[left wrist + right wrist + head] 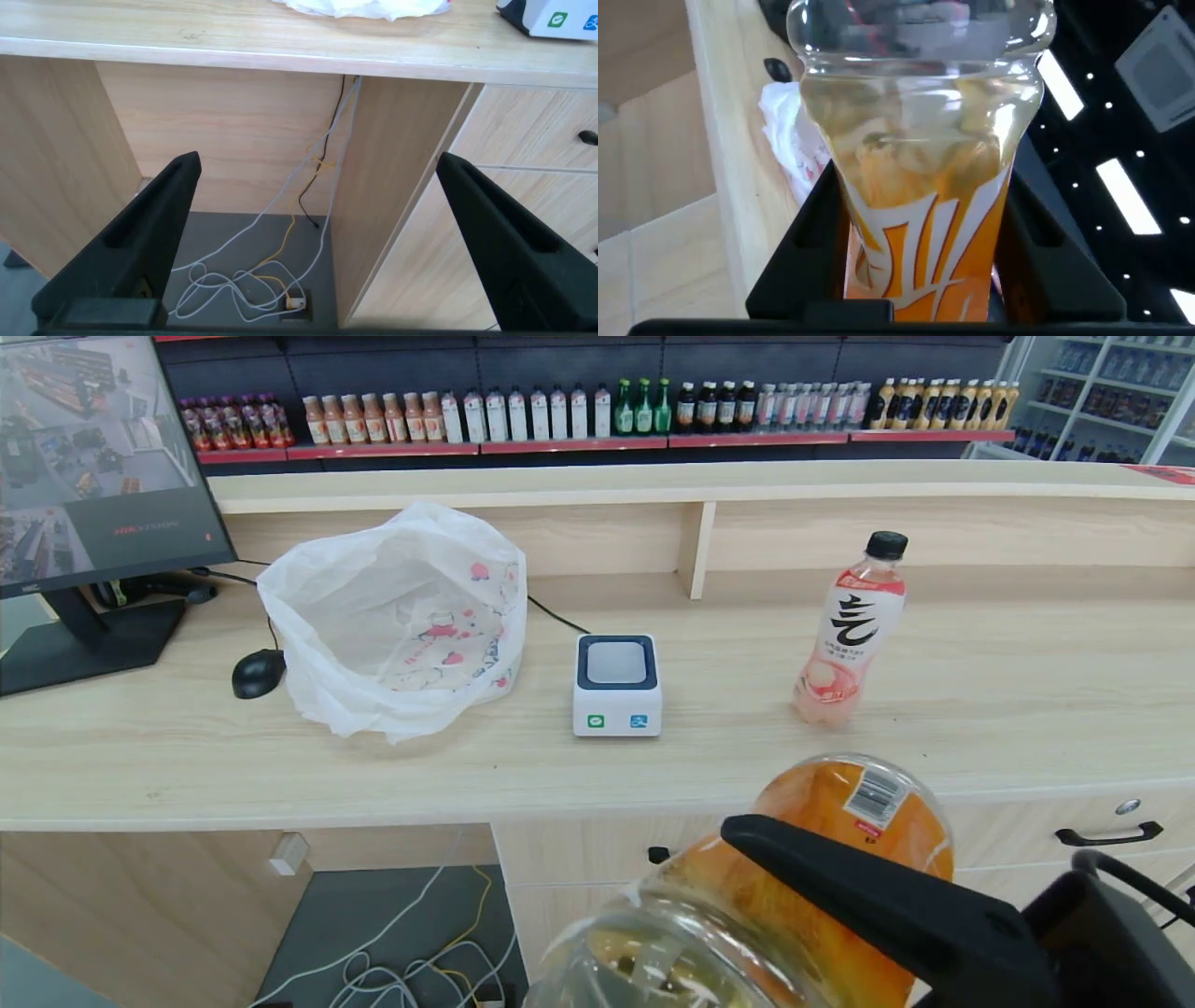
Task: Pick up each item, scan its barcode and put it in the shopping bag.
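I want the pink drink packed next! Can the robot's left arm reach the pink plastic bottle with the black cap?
Probably not yet: the open left gripper is in front of the wooden counter, and the pink plastic bottle stands on its right side.

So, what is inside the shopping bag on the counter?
The shopping bag stands open; inside I see only its own printed plastic, no item. The bottom behind its near wall is covered.

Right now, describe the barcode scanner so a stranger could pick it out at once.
On the long wooden counter, look between the white shopping bag and the upright pink bottle. The scanner is the small white box there, alone in having a dark-framed grey window on top.
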You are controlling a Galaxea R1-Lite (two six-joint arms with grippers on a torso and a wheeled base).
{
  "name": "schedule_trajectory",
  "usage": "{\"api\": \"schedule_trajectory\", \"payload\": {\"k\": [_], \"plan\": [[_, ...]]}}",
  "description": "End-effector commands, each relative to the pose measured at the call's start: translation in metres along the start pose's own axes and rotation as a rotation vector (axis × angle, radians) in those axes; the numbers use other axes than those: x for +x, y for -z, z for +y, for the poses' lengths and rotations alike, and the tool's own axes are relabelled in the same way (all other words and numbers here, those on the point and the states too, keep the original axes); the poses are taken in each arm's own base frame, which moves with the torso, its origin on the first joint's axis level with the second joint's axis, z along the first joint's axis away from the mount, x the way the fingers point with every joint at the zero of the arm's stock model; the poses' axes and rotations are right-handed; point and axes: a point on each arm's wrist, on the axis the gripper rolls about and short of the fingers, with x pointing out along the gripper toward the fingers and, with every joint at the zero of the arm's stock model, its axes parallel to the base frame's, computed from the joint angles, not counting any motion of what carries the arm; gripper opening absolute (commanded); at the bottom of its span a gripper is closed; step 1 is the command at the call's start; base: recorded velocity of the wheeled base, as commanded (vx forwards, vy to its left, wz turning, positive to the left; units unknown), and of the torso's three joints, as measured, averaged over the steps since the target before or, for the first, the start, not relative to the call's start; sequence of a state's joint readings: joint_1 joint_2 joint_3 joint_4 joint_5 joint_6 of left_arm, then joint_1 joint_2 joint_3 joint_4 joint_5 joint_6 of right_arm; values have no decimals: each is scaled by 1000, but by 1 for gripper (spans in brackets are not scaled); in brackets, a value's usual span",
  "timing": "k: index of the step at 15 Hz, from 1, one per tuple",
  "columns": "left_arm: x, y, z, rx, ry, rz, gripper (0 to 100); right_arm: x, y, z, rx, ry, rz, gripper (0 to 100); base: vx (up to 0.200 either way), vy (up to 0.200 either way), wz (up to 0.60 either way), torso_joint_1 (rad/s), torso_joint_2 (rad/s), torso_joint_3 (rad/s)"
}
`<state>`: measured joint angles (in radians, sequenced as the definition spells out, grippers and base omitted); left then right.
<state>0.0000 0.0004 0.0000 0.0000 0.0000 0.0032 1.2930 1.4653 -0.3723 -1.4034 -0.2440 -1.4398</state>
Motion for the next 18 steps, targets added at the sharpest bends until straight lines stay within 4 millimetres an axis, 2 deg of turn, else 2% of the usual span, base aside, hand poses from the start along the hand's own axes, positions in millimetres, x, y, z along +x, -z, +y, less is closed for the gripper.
{"api": "schedule_trajectory", "payload": {"k": [1,7,14,18], "plan": [[0,0,0,0,0,0,100,2,1,16,-62,-43,-19,0,0,0,0,0,0,0],[0,0,0,0,0,0,100,-3,2,23,-194,-77,-77,0,0,0,0,0,0,0],[0,0,0,0,2,0,100,0,6,19,-340,-42,-132,0,0,0,0,0,0,0],[0,0,0,0,0,0,100,5,5,23,-399,-45,-134,0,0,0,0,0,0,0]]}}
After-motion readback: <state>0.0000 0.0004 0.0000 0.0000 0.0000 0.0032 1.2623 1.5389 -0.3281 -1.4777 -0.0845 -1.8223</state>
